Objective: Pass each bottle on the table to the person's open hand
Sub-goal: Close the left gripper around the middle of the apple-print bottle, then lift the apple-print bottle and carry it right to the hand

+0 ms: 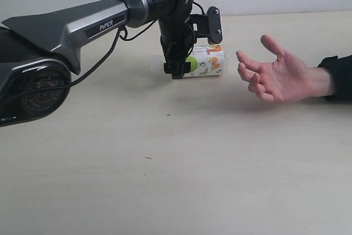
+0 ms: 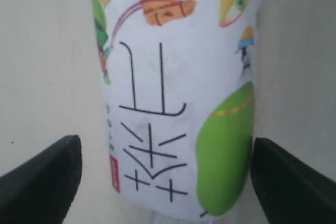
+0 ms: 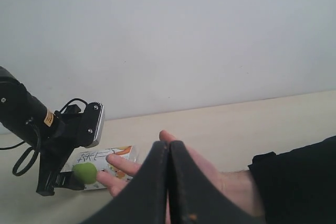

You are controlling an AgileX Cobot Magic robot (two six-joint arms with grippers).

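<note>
table (image 1: 165, 180) | bottle (image 1: 208, 61) on side, long axis toward hand (image 1: 275, 75) | left pincer (image 1: 177, 71) wide astride it | right pincer (image 3: 169, 182) closed

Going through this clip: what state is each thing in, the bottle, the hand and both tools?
bottle: lying on its side on the table, not gripped.
left tool: open, straddling the bottle.
right tool: shut, empty.
hand: palm up, open, empty.

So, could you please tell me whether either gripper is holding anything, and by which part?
Nothing is held: the left gripper stands open astride the bottle at its label; the right gripper is shut, empty.
</note>
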